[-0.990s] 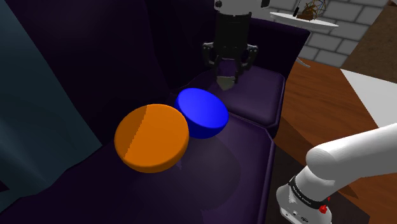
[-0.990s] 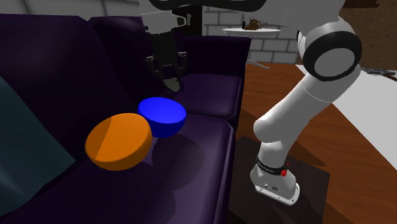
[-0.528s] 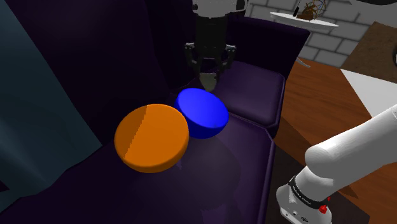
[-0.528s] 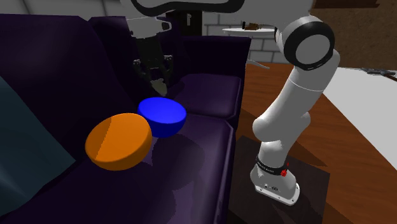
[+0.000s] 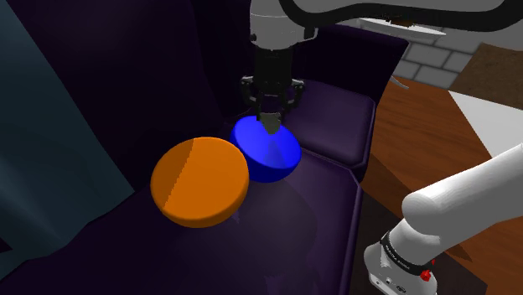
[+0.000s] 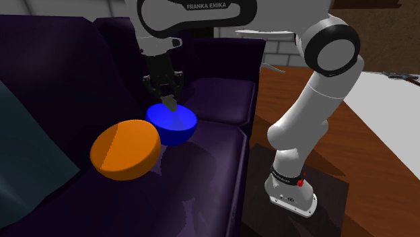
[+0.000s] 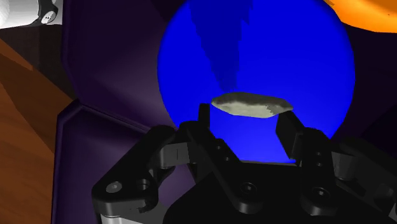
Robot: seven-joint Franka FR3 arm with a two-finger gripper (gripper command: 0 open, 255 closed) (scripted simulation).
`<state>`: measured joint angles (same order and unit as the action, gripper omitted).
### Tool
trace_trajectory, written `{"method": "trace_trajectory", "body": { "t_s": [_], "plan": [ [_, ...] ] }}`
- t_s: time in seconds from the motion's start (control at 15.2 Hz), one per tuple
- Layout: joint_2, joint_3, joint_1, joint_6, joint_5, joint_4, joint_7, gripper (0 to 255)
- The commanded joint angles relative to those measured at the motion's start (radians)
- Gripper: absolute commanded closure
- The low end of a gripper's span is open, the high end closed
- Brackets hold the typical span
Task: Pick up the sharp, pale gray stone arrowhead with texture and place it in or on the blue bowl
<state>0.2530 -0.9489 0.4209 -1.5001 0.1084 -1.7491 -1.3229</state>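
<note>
Here the claw (image 5: 271, 117) hangs straight down over the blue bowl (image 5: 266, 152), its two black fingers (image 7: 287, 132) narrowed onto the arrowhead (image 7: 250, 105) and clasping it at both ends. The arrowhead is a pale grey, rough-textured sliver. It lies crosswise between the fingertips, with the bowl's blue inside directly behind it in the wrist view. Whether it touches the bowl cannot be told.

The blue bowl sits on the dark purple sofa (image 5: 331, 126), on the seat close to the backrest and beside the seam between two cushions. An orange bowl (image 5: 199, 182) stands just beside it, tipped a little and farther from the seat's front edge. Past the sofa's arm lies a brown wooden floor (image 6: 336, 134).
</note>
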Motion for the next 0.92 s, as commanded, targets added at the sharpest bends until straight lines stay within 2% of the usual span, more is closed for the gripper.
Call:
{"method": "trace_trajectory", "body": {
  "t_s": [0.0, 0.13, 0.59, 0.66, 0.86],
  "plan": [
    [0.009, 0.002, -0.003, -0.027, 0.007, -0.033, 0.003, 255],
    [0.015, 0.003, -0.006, -0.051, 0.011, -0.061, 0.005, 255],
    [0.015, 0.003, -0.006, -0.051, 0.011, -0.061, 0.005, 255],
    [0.015, 0.003, -0.006, -0.051, 0.011, -0.061, 0.005, 0],
    [0.015, 0.003, -0.006, -0.051, 0.011, -0.061, 0.005, 0]
  ]
}}
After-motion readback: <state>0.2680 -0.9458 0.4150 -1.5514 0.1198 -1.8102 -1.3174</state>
